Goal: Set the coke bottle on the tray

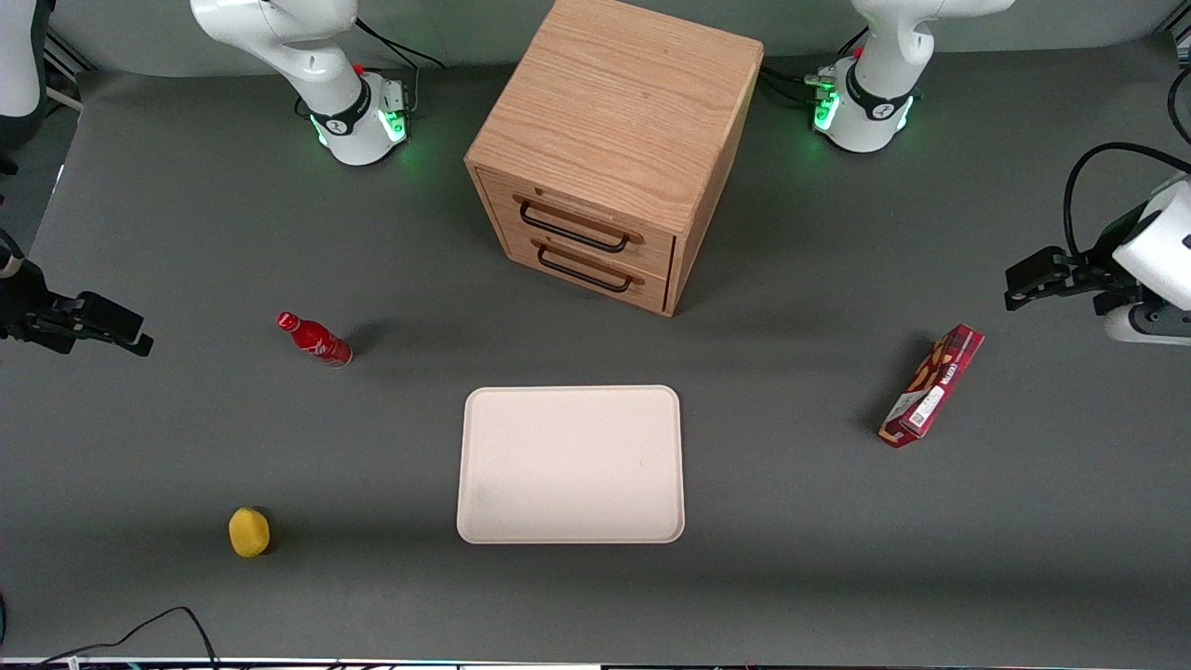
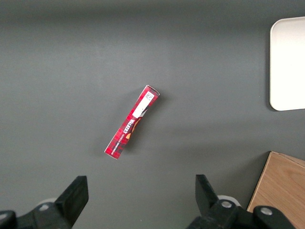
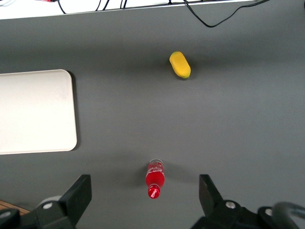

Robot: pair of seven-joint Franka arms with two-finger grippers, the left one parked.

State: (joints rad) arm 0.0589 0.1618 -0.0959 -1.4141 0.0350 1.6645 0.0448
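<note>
Tool spread wide above standing coke bottle, clear of it

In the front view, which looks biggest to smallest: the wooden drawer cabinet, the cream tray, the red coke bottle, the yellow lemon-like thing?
1. Wooden drawer cabinet
2. Cream rectangular tray
3. Small red coke bottle
4. Yellow rounded object, close to the bottle in size.

The gripper hangs open near the table's edge, apart from all four.

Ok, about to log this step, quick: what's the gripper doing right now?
Right gripper: open, holding nothing, poised above the upright coke bottle, which stands on the table apart from the tray.
</note>
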